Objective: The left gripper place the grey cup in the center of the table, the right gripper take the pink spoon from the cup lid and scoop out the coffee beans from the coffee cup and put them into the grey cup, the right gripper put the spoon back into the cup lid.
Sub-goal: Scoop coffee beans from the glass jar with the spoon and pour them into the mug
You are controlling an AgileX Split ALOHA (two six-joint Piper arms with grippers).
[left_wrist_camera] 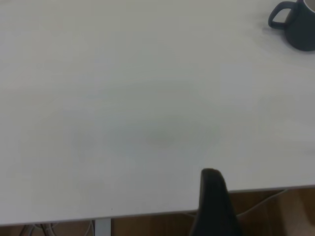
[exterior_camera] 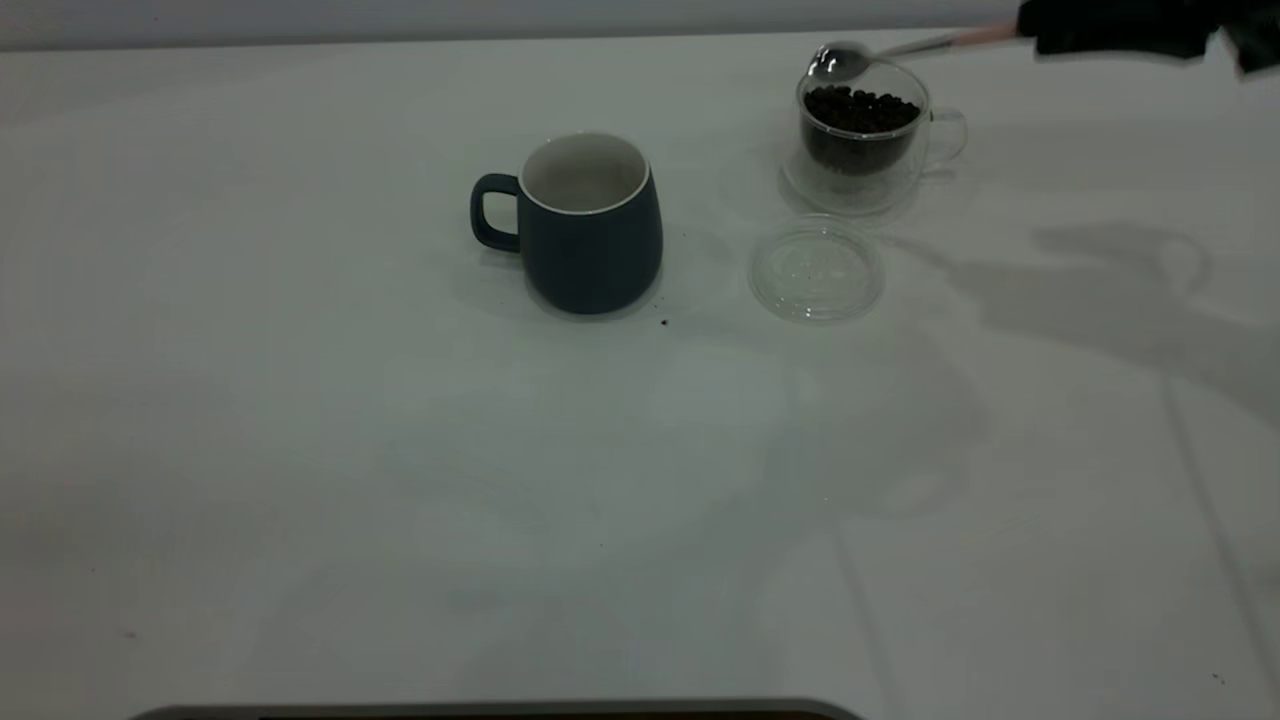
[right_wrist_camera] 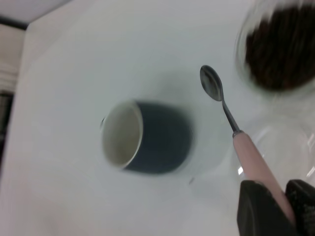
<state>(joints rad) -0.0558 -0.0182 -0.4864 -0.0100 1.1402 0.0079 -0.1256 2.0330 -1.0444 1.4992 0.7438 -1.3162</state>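
Note:
The grey cup (exterior_camera: 590, 225) (right_wrist_camera: 147, 137) stands upright near the table's middle with its handle to the left, and its off-white inside looks empty. It also shows far off in the left wrist view as the grey cup (left_wrist_camera: 298, 24). The clear coffee cup (exterior_camera: 865, 135) (right_wrist_camera: 280, 46) holds the coffee beans (exterior_camera: 860, 110) at the back right. In front of it the cup lid (exterior_camera: 817, 268) lies flat with nothing on it. My right gripper (exterior_camera: 1040, 30) (right_wrist_camera: 284, 204) is shut on the pink spoon (exterior_camera: 838, 62) (right_wrist_camera: 224, 105), whose empty bowl hovers over the coffee cup's rim. The left gripper (left_wrist_camera: 214, 196) stays back at the table's edge.
A dark speck (exterior_camera: 664, 322) lies on the white table (exterior_camera: 400, 450) just right of the grey cup's base. A dark strip (exterior_camera: 500, 710) runs along the near edge. The left wrist view shows the table edge (left_wrist_camera: 147, 215), with floor and cables beyond it.

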